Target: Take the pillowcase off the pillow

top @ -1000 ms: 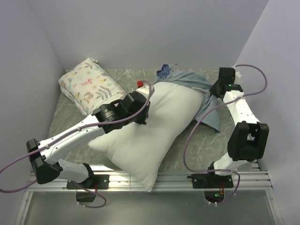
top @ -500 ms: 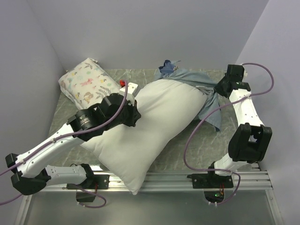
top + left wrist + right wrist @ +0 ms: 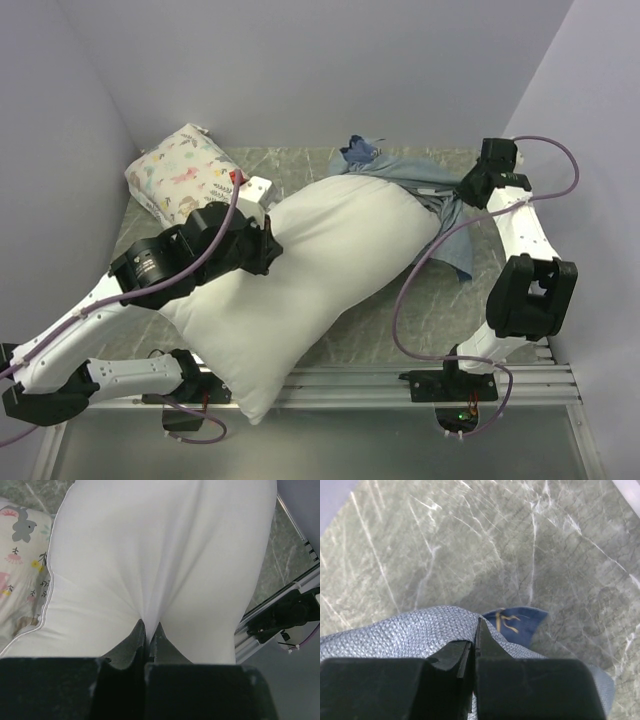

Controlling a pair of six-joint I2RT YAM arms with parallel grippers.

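Your left gripper [image 3: 148, 628] is pressed together on a small fold of the pillow [image 3: 320, 255], pinching the off-white cover near the middle of its broad face. Your right gripper [image 3: 476, 630] is clamped on the grey-blue reverse of the pillowcase [image 3: 405, 168] at the far right of the counter [image 3: 420, 315]. The holds sit well apart for a reason: one anchors the cloth while the other can draw the stuffing out of it. The pillow lies diagonally across the counter, its near corner hanging past the front rail [image 3: 380, 375]. Nearly all of it is bare, and only its far right end sits in the bunched, inside-out case. The floral pillow [image 3: 185, 180] lies just beside your left arm. I judge the job nearly finished, though that thin pinch could slip.
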